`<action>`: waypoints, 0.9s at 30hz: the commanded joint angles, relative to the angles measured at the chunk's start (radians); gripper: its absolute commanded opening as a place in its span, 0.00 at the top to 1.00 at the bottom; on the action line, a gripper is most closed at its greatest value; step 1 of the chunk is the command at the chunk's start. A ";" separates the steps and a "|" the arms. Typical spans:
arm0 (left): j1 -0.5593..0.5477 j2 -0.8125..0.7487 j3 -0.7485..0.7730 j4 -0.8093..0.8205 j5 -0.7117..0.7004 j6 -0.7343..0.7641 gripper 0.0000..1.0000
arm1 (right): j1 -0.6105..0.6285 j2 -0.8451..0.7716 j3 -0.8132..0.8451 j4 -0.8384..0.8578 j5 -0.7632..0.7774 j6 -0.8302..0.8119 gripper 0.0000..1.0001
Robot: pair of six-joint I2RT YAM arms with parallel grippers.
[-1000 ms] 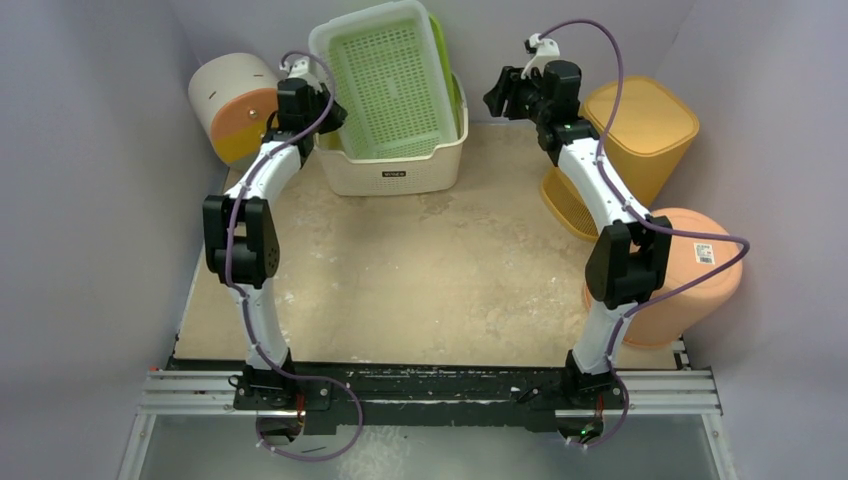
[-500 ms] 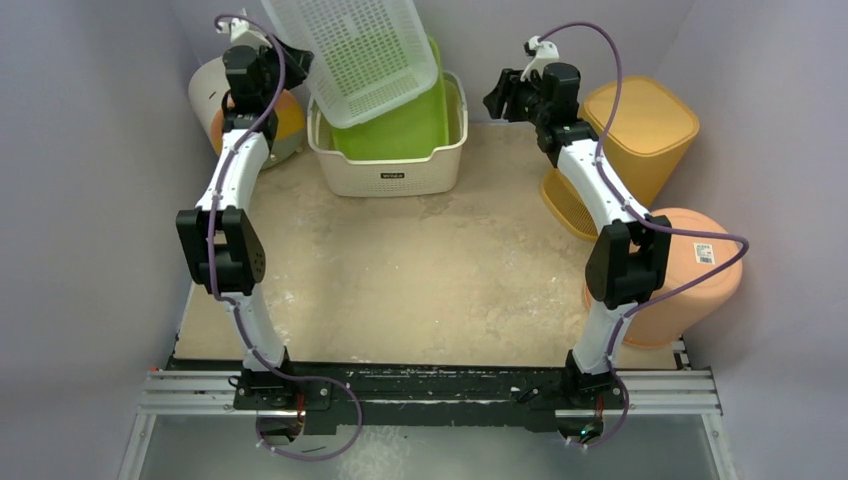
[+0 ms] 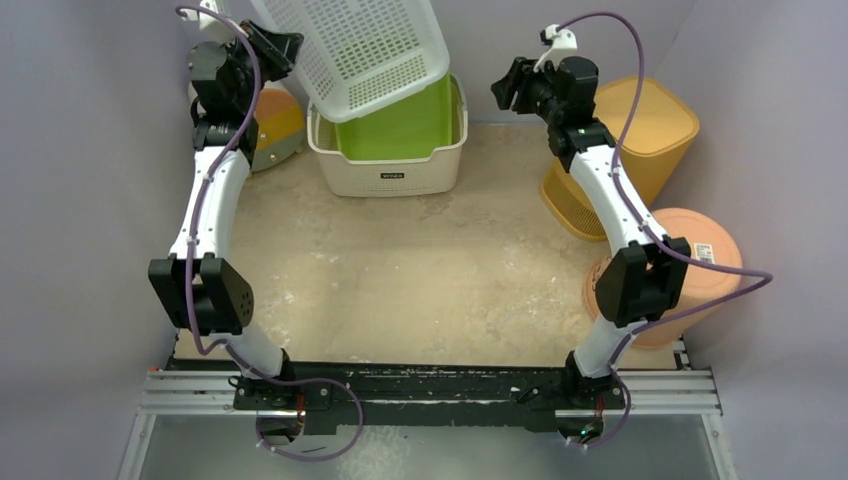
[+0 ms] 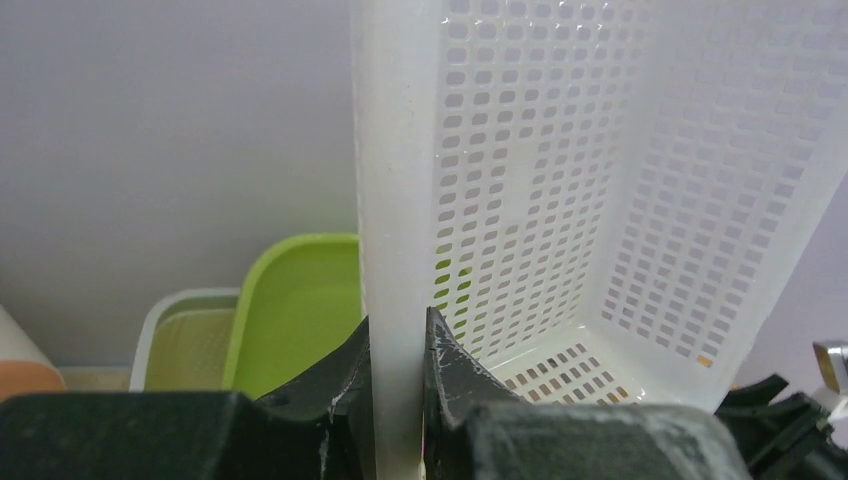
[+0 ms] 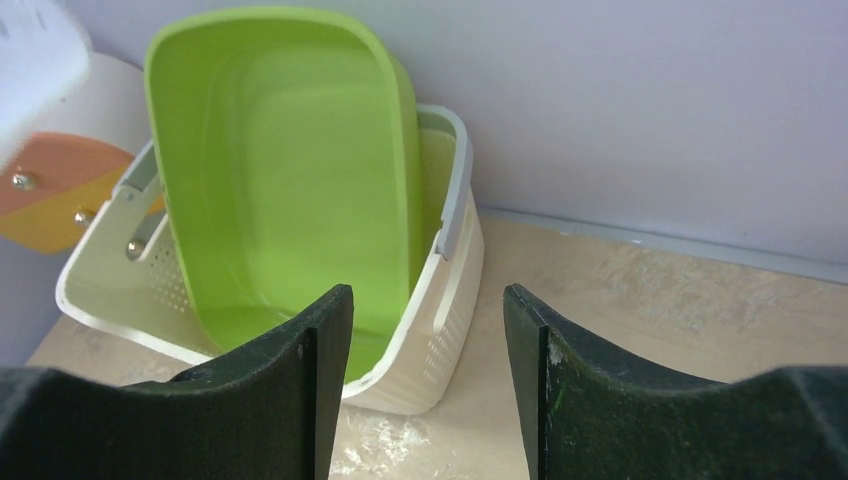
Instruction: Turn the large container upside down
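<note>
Basket rim (image 4: 390,250) in clenched left tool (image 4: 396,335), high above bin (image 3: 385,176); right tool (image 5: 427,330) released.

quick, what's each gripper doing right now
Left gripper: shut on the rim of the white basket, which is lifted and tilted.
Right gripper: open, holding nothing.

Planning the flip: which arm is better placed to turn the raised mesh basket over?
Left: the left gripper clamps the white mesh basket by its rim; the right gripper is open, facing the green tub.
</note>
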 commanded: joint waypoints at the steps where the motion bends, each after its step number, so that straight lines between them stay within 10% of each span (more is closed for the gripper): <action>1: 0.002 -0.145 -0.064 -0.003 0.079 0.012 1.00 | -0.005 -0.112 -0.001 0.031 0.064 0.017 0.41; 13: -0.106 -0.522 -0.273 -0.338 0.013 0.154 1.00 | -0.005 -0.286 -0.001 -0.089 0.198 0.067 0.37; 27: -0.247 -0.642 -0.436 -0.770 -0.385 0.413 1.00 | -0.005 -0.414 0.011 -0.207 0.245 0.178 0.38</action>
